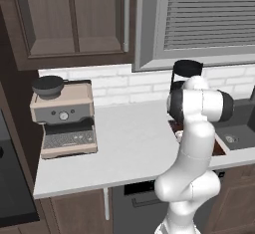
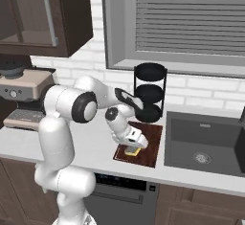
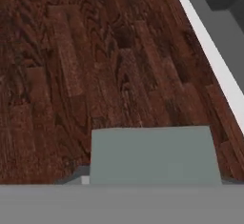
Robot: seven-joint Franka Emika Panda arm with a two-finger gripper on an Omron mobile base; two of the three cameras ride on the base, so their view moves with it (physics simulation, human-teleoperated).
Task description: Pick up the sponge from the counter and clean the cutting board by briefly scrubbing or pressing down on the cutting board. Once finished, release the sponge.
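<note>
The gripper (image 2: 132,145) holds the sponge (image 2: 132,149) in its jaws, low over the cutting board (image 2: 150,132) at the desk's (image 1: 129,143) front edge. Push straight down and rub gently. Stay on the wood, then let go.

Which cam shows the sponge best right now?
Right base view: the sponge shows its yellow side, under the end effector on the cutting board. Hand view gives only its grey-green top. Left base view: arm blocks it.
</note>
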